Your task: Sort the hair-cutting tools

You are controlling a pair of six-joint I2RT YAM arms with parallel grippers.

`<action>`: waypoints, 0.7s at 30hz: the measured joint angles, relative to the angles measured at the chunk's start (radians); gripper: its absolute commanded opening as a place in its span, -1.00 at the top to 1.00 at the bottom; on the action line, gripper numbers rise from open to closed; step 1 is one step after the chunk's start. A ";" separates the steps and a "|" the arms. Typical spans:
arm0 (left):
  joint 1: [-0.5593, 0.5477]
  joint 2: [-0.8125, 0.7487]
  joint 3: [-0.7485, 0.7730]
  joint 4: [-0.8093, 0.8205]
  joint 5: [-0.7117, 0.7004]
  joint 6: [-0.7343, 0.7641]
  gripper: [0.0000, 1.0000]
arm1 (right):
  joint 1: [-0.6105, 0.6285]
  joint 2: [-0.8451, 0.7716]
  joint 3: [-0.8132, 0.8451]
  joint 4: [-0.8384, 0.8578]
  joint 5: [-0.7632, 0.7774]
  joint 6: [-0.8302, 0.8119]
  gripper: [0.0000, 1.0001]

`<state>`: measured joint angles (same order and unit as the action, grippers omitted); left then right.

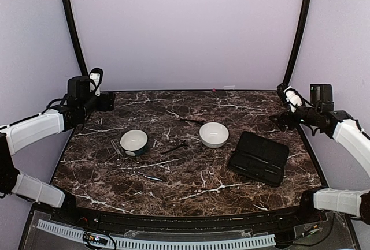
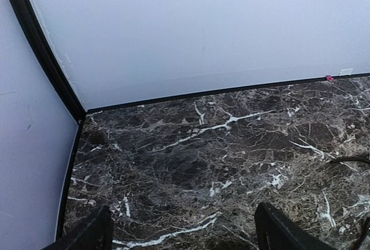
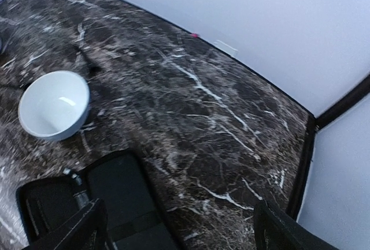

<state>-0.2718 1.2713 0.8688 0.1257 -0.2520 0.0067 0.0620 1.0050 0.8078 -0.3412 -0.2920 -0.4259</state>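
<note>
Sorting not begun: hair-cutting tools [image 1: 176, 147] lie loose on the tabletop [image 1: 202, 195] (both white bowls [image 1: 214, 134] look empty). Left pincer [image 2: 185, 234] and right pincer [image 3: 182, 227] stand wide open, holding nothing.

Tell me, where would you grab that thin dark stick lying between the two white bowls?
Probably at its middle, from straight above. The dark stick lies flat on the table, so closing across its narrow width, square to its slant, seems best. The left bowl and right bowl stand clear of it.
</note>
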 measured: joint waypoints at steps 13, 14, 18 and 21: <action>0.018 0.000 0.000 -0.002 0.188 -0.035 -0.66 | 0.345 -0.028 -0.083 -0.364 -0.148 -0.301 -0.36; 0.018 0.000 0.000 -0.004 0.195 -0.037 -0.66 | 0.369 -0.011 -0.089 -0.383 -0.151 -0.319 -0.36; 0.021 0.009 0.013 -0.014 0.217 -0.041 -0.65 | 0.445 0.068 -0.100 -0.439 -0.148 -0.364 -0.27; 0.021 0.013 0.018 -0.016 0.230 -0.042 -0.65 | 0.483 0.130 -0.105 -0.462 -0.125 -0.378 -0.19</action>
<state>-0.2504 1.2846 0.8871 0.1101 -0.0223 -0.0353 0.5453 1.1347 0.7033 -0.8028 -0.4171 -0.8040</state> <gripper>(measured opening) 0.827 0.627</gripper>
